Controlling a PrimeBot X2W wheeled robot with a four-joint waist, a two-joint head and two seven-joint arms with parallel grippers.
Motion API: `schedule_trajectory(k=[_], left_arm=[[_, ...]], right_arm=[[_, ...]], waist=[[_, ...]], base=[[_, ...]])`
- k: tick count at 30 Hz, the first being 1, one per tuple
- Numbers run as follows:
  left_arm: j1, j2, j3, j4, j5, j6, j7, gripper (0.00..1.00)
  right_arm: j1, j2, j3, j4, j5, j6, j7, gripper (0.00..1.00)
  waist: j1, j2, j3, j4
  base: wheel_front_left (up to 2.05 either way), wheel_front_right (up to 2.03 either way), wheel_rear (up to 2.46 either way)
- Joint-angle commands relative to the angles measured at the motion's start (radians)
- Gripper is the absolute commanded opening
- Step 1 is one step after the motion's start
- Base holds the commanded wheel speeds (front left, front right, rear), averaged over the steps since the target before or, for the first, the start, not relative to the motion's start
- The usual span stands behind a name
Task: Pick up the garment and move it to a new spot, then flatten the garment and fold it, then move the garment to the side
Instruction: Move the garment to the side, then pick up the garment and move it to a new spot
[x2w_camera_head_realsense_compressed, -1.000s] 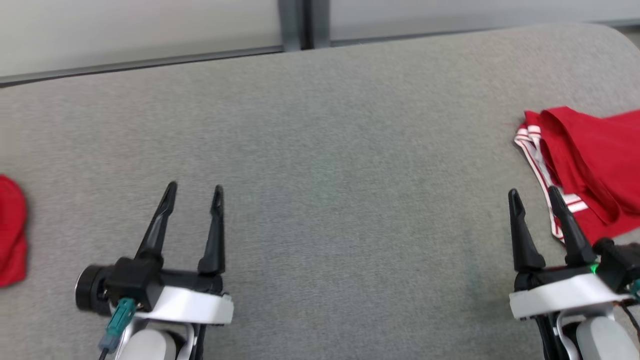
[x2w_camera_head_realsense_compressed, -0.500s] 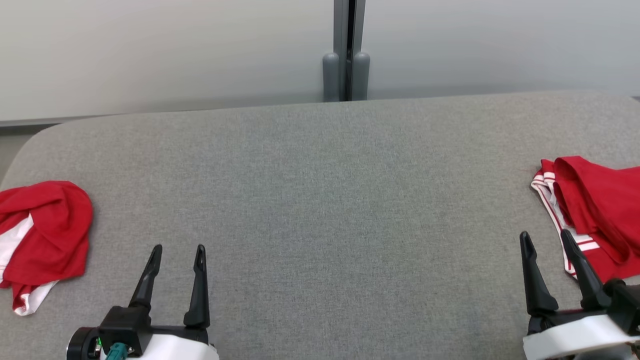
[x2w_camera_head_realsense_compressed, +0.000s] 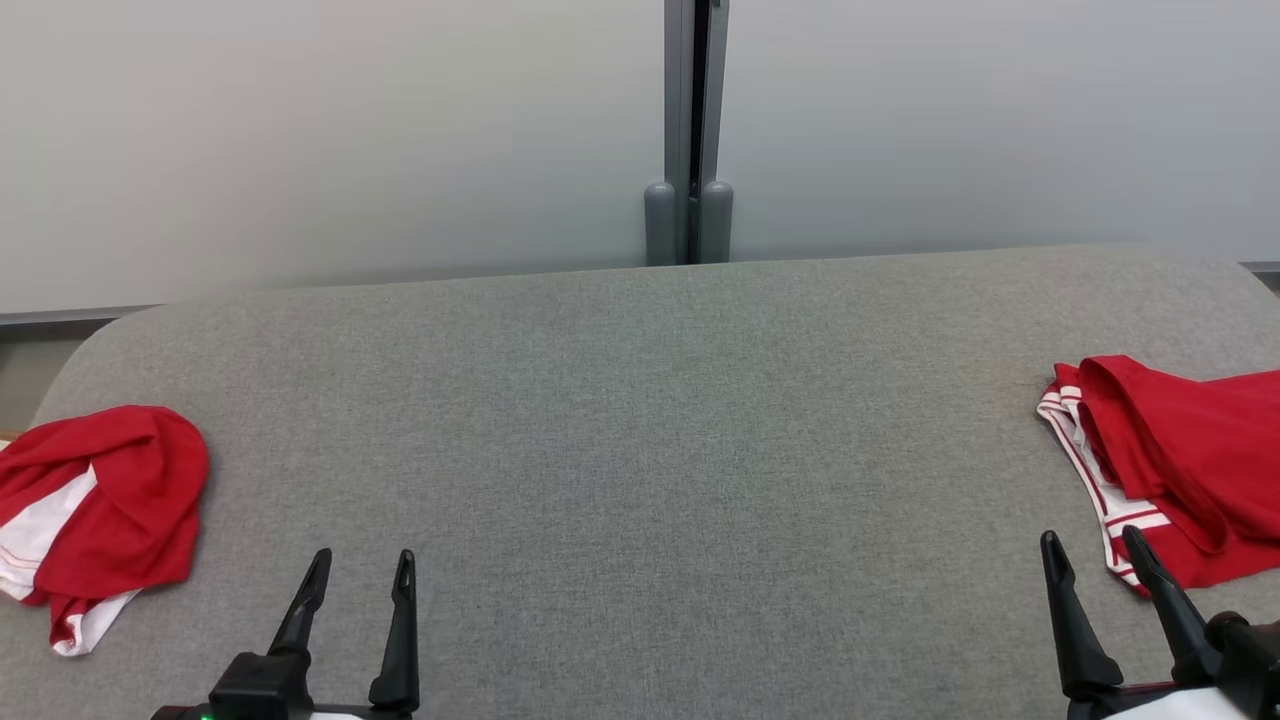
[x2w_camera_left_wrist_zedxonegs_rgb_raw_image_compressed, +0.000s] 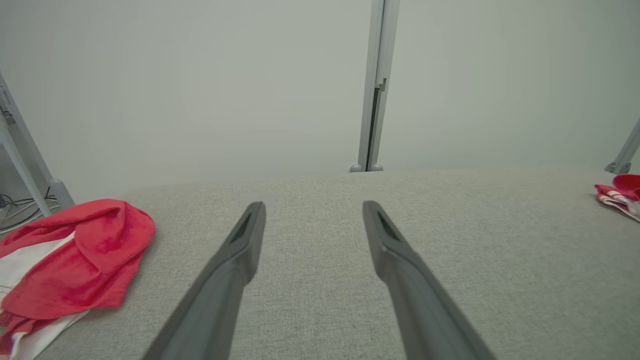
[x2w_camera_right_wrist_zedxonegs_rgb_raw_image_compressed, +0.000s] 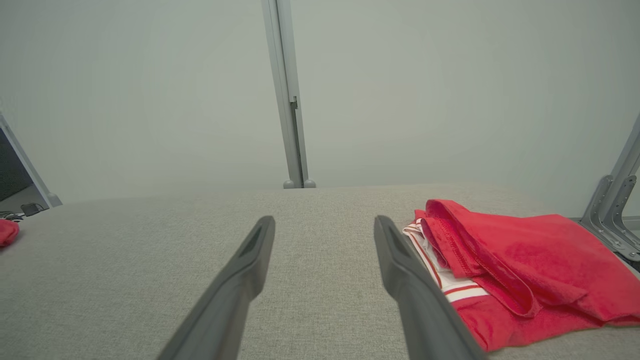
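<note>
- Lower left: left pincer (x2w_camera_head_realsense_compressed: 363, 555) open, empty.
- Lower right: right pincer (x2w_camera_head_realsense_compressed: 1089, 535) open, empty.
- On the worktop (x2w_camera_head_realsense_compressed: 640, 450): crumpled red garment (x2w_camera_head_realsense_compressed: 110, 500) far left, folded red garment (x2w_camera_head_realsense_compressed: 1180, 460) far right.

This is looking like a robotics lab bay: pale blank partition panels (x2w_camera_head_realsense_compressed: 300, 150) are meeting at a grey metal post (x2w_camera_head_realsense_compressed: 690, 120) behind a fabric-covered surface (x2w_camera_head_realsense_compressed: 650, 450), cables (x2w_camera_left_wrist_zedxonegs_rgb_raw_image_compressed: 15, 205) are lying floorward, and a metal bracket (x2w_camera_right_wrist_zedxonegs_rgb_raw_image_compressed: 610, 210) is standing alongside.

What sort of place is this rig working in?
Probably a test bay for cloth handling, not a home: a wide grey fabric-covered table, plain pale wall panels joined by a grey post behind it, a crumpled red garment at its left end and a folded red garment at its right.
</note>
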Motion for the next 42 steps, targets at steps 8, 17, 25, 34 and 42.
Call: schedule_trajectory(k=[8, 17, 25, 34, 42], left_arm=[[0.006, 0.012, -0.002, -0.002, -0.006, 0.011, 0.005, 1.00], [0.005, 0.019, -0.009, -0.002, -0.010, 0.012, 0.011, 1.00], [-0.013, 0.019, -0.013, 0.005, -0.015, 0.020, 0.010, 1.00], [-0.063, -0.001, -0.009, 0.024, -0.031, 0.025, -0.003, 1.00], [-0.113, -0.012, 0.002, 0.045, -0.041, 0.028, -0.026, 1.00]], right_arm=[[0.019, -0.009, -0.006, -0.017, -0.004, 0.000, 0.018, 1.00], [0.010, -0.006, 0.006, -0.011, 0.002, 0.000, 0.019, 1.00], [0.010, -0.005, 0.011, -0.005, 0.009, 0.000, 0.022, 1.00], [0.023, 0.000, -0.008, -0.026, 0.001, 0.000, 0.019, 1.00], [0.027, 0.011, -0.004, -0.048, -0.006, 0.000, 0.018, 1.00]], waist=[[0.0000, 0.0000, -0.013, 0.000], [0.0000, 0.0000, -0.018, -0.008], [0.0000, 0.0000, -0.021, -0.005], [0.0000, 0.0000, -0.017, 0.074], [0.0000, 0.0000, -0.029, 0.214]], base=[[0.00, 0.00, 0.00], [0.00, 0.00, 0.00], [0.00, 0.00, 0.00], [0.00, 0.00, 0.00], [0.00, 0.00, 0.00]])
